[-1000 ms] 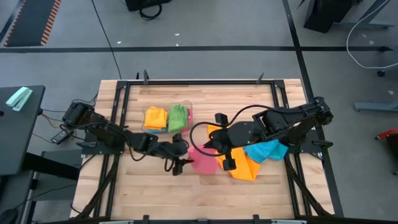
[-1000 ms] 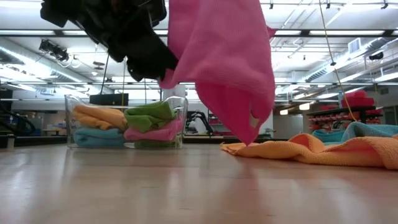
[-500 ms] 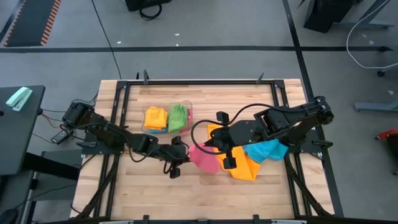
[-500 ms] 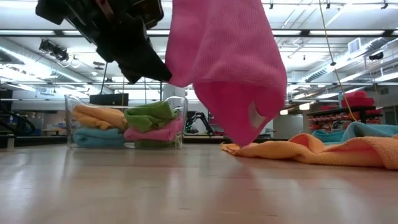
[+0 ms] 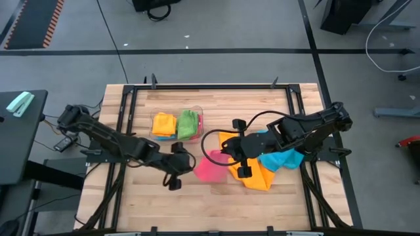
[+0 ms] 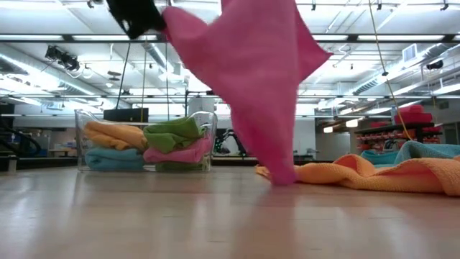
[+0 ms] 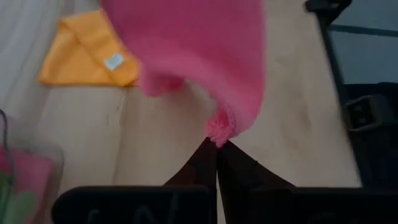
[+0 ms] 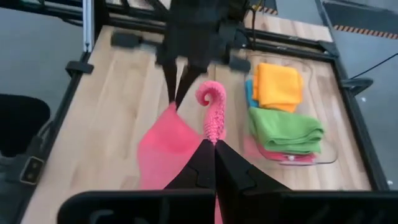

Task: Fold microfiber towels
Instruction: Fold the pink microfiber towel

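Between both arms, pink towel (image 6: 251, 79) hanging slack, left gripper (image 7: 216, 142) and right gripper (image 8: 214, 144) clamped on corners

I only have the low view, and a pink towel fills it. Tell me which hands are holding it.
Observer: Both. The left hand is shut on one corner of the pink towel, the right hand on another.
Operator: Confirm where the hands are over the table.
Observer: The left hand is left of the towel, the right hand at its right, above the orange towel.
Operator: Report what lies under the right arm.
Observer: A blue towel, crumpled, beside the orange one.
Operator: Check the bin.
Observer: The clear bin holds folded orange and green towels side by side.
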`<act>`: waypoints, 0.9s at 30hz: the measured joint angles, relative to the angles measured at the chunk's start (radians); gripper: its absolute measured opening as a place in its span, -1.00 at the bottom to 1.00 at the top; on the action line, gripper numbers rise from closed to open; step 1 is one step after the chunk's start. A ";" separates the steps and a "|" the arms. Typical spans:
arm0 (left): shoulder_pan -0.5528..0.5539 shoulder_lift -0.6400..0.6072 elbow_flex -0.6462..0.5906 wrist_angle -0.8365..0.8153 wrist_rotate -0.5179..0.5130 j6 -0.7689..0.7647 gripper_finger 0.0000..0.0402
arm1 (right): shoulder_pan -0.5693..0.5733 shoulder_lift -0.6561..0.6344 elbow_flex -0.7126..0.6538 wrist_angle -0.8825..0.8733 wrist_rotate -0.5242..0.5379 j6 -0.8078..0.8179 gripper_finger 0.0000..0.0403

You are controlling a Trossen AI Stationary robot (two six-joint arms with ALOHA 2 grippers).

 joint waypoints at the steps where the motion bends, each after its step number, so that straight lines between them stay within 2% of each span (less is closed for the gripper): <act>1: -0.012 -0.009 0.022 -0.029 -0.010 0.000 -0.96 | 0.006 0.000 0.000 -0.004 0.000 0.012 -0.99; 6: -0.073 -0.050 0.118 -0.114 -0.044 0.016 -0.90 | 0.050 0.000 0.000 -0.005 -0.009 0.107 -0.98; 10: -0.115 -0.068 0.169 -0.126 -0.045 0.062 -0.93 | 0.085 0.000 0.025 -0.006 -0.023 0.145 -0.95; 14: -0.157 -0.070 0.217 -0.127 -0.032 0.107 -0.96 | 0.126 0.000 0.069 -0.008 -0.107 0.212 -0.95; 18: -0.194 -0.070 0.266 -0.111 0.055 0.110 -0.88 | 0.163 -0.001 0.082 0.000 -0.202 0.274 -0.94; 22: -0.237 -0.070 0.281 -0.106 0.064 0.035 -0.84 | 0.210 -0.001 0.064 0.014 -0.219 0.358 -0.94; 27: -0.295 -0.049 0.282 -0.100 0.064 -0.053 -0.93 | 0.272 0.001 0.008 0.084 -0.222 0.435 -0.94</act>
